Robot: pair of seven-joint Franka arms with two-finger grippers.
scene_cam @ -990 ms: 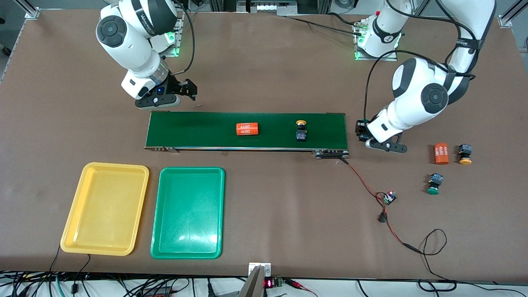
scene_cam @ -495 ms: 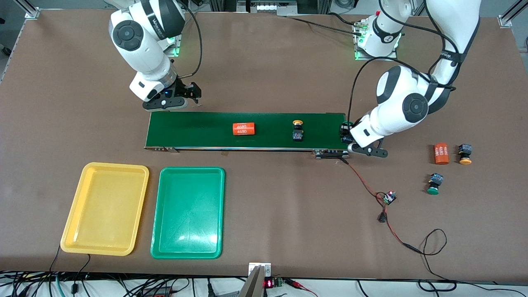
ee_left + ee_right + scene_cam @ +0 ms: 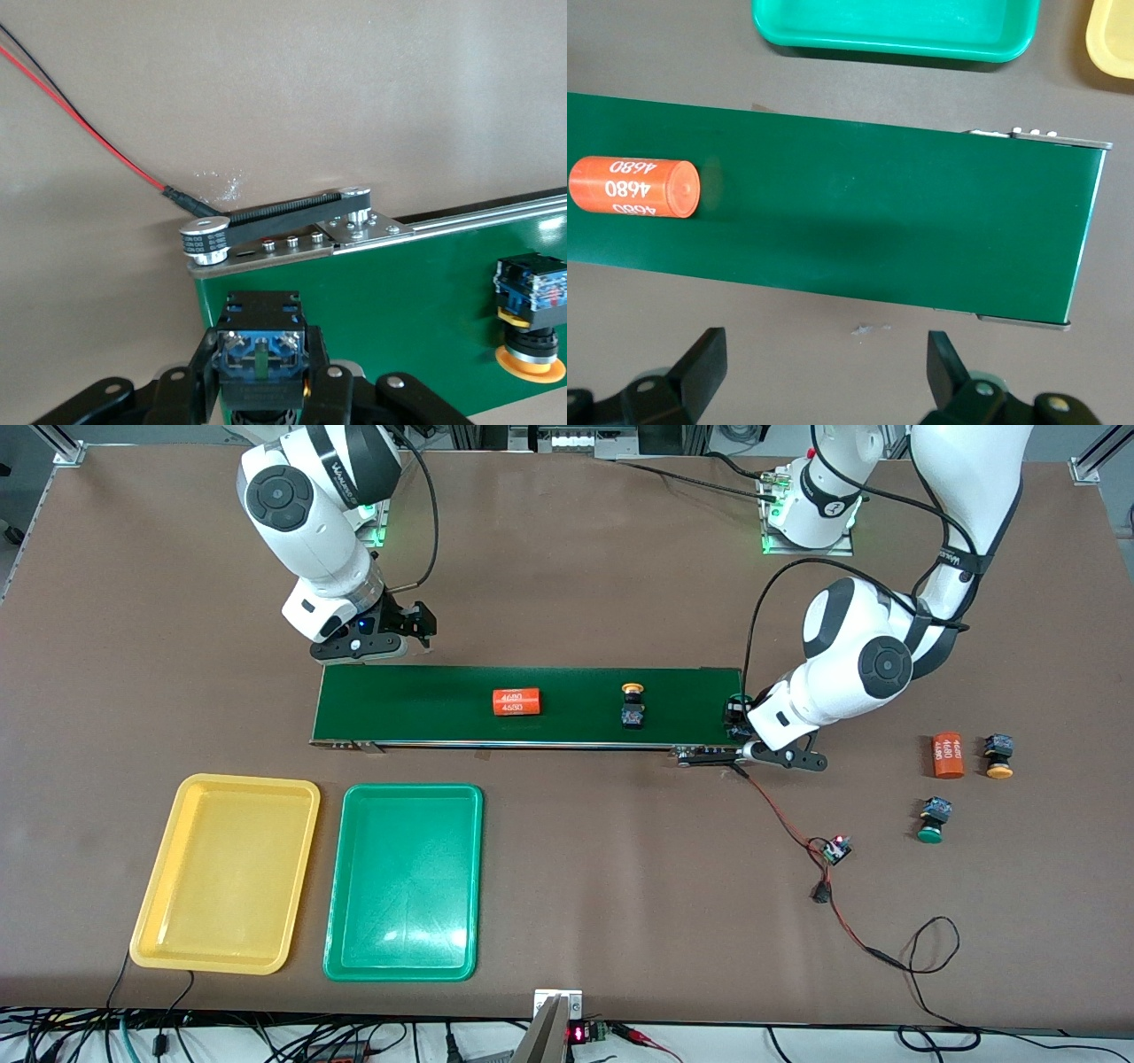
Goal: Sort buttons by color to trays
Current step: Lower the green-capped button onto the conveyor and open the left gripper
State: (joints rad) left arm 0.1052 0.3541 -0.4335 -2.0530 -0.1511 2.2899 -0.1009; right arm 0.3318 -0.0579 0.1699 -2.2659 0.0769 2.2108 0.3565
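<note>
My left gripper (image 3: pixel 737 722) (image 3: pixel 263 354) is shut on a button (image 3: pixel 263 341) with a black body, held over the conveyor belt's (image 3: pixel 532 704) end toward the left arm; a bit of green cap shows (image 3: pixel 742 694). A yellow-capped button (image 3: pixel 632 707) (image 3: pixel 532 301) rides on the belt. Another yellow button (image 3: pixel 998 755) and a green button (image 3: pixel 932 819) lie on the table toward the left arm's end. The yellow tray (image 3: pixel 230 859) and green tray (image 3: pixel 403 886) hold nothing. My right gripper (image 3: pixel 394 633) (image 3: pixel 826 354) hangs open over the table beside the belt's other end.
An orange "4680" cylinder (image 3: pixel 516 702) (image 3: pixel 633 186) lies on the belt, another (image 3: pixel 949 755) on the table beside the yellow button. Red-black wires and a small board (image 3: pixel 835 849) trail from the belt's motor end (image 3: pixel 266 239). The green tray (image 3: pixel 895 22) and yellow tray (image 3: pixel 1112 40) show in the right wrist view.
My left gripper carried its button from beside the belt to over the belt's end. The cylinder and yellow button on the belt drifted toward the right arm's end. The right arm shifted slightly.
</note>
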